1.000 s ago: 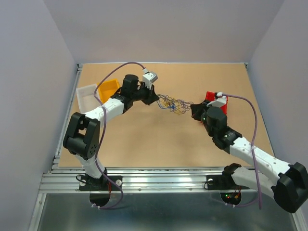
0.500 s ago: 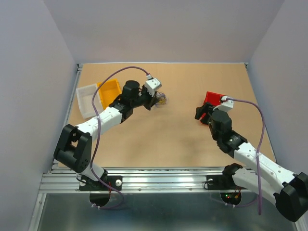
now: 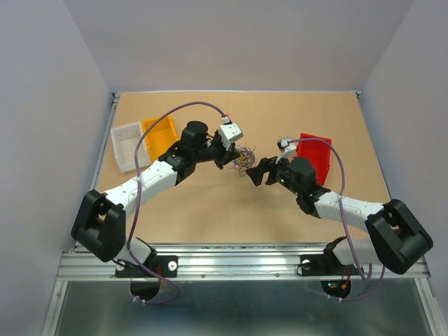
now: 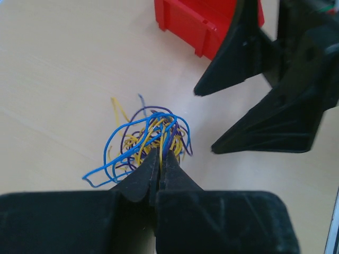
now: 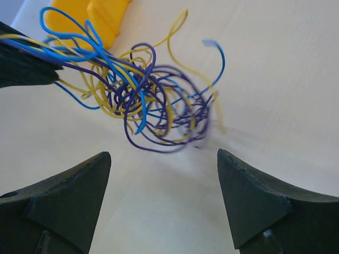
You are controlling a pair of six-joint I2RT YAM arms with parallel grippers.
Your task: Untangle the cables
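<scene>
The cables [image 3: 244,157] are a small tangled bunch of thin blue, purple and yellow wires hanging at the tip of my left gripper [image 3: 229,157], near the middle of the table. In the left wrist view the left gripper [image 4: 160,154] is shut, with strands of the cables [image 4: 139,135] pinched between its fingertips. My right gripper [image 3: 257,172] stands open just right of the bunch, facing it. In the right wrist view the cables [image 5: 153,100] hang a little beyond the right gripper [image 5: 163,159], and nothing lies between its fingers.
A red bin [image 3: 316,151] sits at the right behind the right arm. A yellow bin [image 3: 159,133] and a white bin [image 3: 126,144] stand side by side at the left. Purple robot cables arc over both arms.
The right gripper let go of the cables and opened. The stretched bunch sprang back to the left gripper. The right gripper then swung left toward it, and the left gripper shifted slightly right.
</scene>
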